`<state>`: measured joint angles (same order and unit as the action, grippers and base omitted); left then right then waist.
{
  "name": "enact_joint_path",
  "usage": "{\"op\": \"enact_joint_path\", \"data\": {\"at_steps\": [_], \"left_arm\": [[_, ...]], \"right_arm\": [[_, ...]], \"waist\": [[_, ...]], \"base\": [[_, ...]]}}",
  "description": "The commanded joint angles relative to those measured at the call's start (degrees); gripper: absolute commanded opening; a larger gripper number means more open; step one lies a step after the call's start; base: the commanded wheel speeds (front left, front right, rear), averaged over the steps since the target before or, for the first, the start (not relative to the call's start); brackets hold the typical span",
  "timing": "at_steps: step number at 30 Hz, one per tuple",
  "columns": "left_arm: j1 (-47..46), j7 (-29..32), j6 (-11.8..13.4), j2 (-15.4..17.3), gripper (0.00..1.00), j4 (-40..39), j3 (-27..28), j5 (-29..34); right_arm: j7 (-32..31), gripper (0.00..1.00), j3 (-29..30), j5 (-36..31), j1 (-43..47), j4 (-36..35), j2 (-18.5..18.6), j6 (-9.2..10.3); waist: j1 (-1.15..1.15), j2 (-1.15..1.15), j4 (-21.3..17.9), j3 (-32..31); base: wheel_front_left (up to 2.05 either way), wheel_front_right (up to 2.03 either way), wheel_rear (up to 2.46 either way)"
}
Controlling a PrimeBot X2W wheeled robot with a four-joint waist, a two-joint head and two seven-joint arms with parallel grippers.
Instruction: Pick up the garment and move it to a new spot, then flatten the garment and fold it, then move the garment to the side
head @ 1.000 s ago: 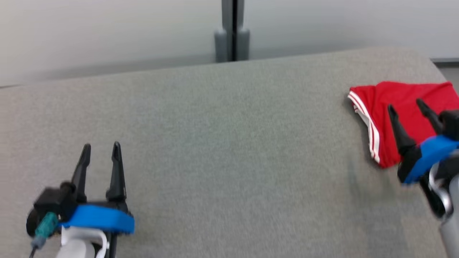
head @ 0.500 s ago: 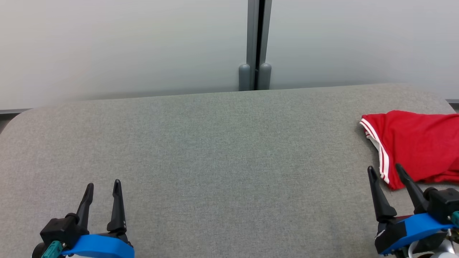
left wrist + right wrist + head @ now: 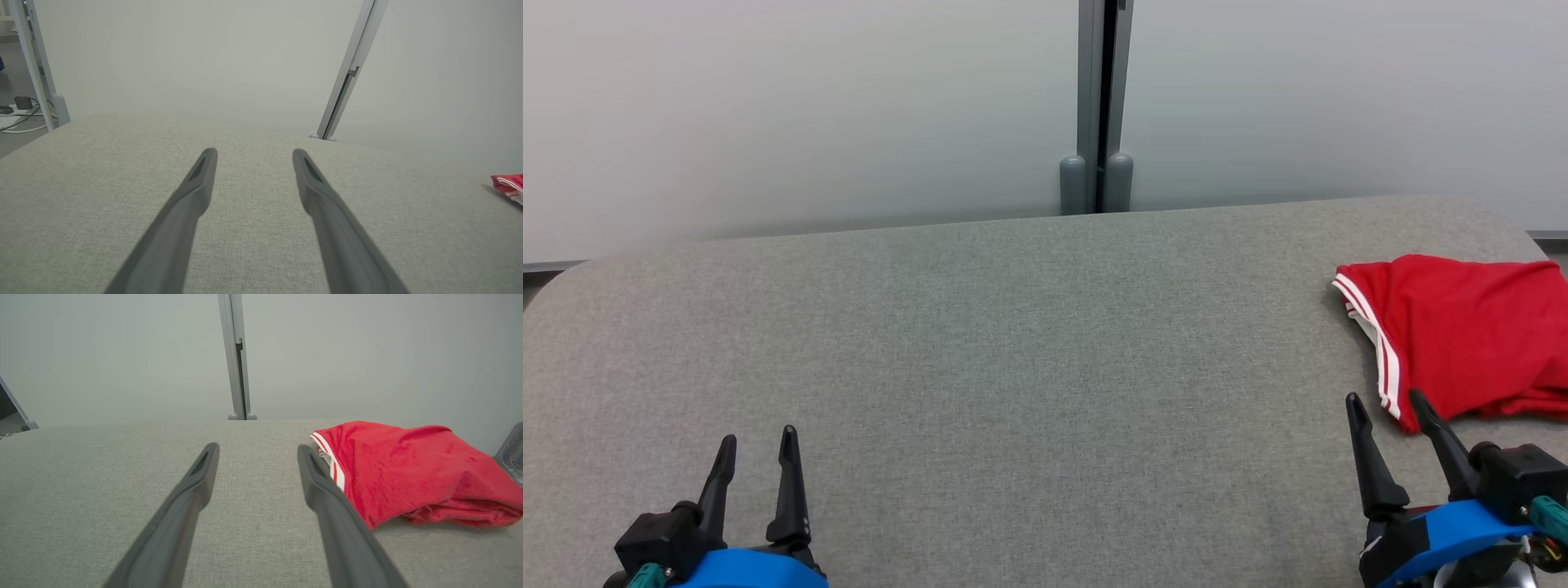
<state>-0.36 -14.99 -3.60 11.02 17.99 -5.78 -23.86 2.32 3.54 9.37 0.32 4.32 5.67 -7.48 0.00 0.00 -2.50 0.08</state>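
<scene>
We log the red garment [image 3: 1462, 335] lying folded at the right edge of the table [image 3: 1013, 343], just beyond our right claw [image 3: 1386, 398], which like the left claw [image 3: 758, 437] stands spread and empty; we judge the set-aside done, the next move merely a retreat.

Red garment [image 3: 1462, 335] — folded, white-striped edge — table's right.

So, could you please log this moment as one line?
garment: folded, right end of grey surface | left end effector: open, empty | right end effector: open, empty, near garment
</scene>
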Motion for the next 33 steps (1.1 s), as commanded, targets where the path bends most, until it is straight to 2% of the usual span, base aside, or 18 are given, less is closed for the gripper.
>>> {"op": "enact_joint_path", "data": {"at_steps": [1, 23, 24, 28, 33], "left_arm": [[0.15, -0.24, -0.28, 0.16, 1.0, 0.2, 0.5, 0.27], [-0.36, -0.25, -1.59, 0.42, 1.0, 2.23, 0.6, -0.29], [0.01, 0.0, -1.49, 0.07, 0.0, 2.19, 0.65, -0.3], [0.95, 0.34, -1.47, -0.91, 0.0, 3.92, 0.46, -0.34], [0.27, 1.99, -1.65, -1.4, 0.0, 3.56, 1.49, -5.05]], "right_arm": [[0.38, 1.0, 0.05, -0.13, -0.02, 0.16, -0.34, -0.03], [2.14, 1.0, -1.18, 2.66, -0.22, 4.25, -0.08, -0.03], [1.88, 0.0, -1.26, 2.48, -0.1, 4.17, -0.01, 0.0], [1.63, 0.0, -1.37, 2.64, 0.28, 6.24, -0.23, 0.0], [0.6, 0.0, -0.72, 8.17, -0.51, 6.79, -0.41, 0.0]], "waist": [[0.0, 0.0, 0.01, -0.01], [0.0, 0.0, 0.58, -0.14], [0.01, 0.0, 0.59, -0.14], [0.01, 0.0, 0.6, -0.14], [0.01, 0.0, 0.67, -0.13]], "base": [[0.0, 0.0, 0.0], [0.0, 0.0, 0.0], [0.0, 0.0, 0.0], [0.0, 0.0, 0.0], [0.0, 0.0, 0.0]]}}
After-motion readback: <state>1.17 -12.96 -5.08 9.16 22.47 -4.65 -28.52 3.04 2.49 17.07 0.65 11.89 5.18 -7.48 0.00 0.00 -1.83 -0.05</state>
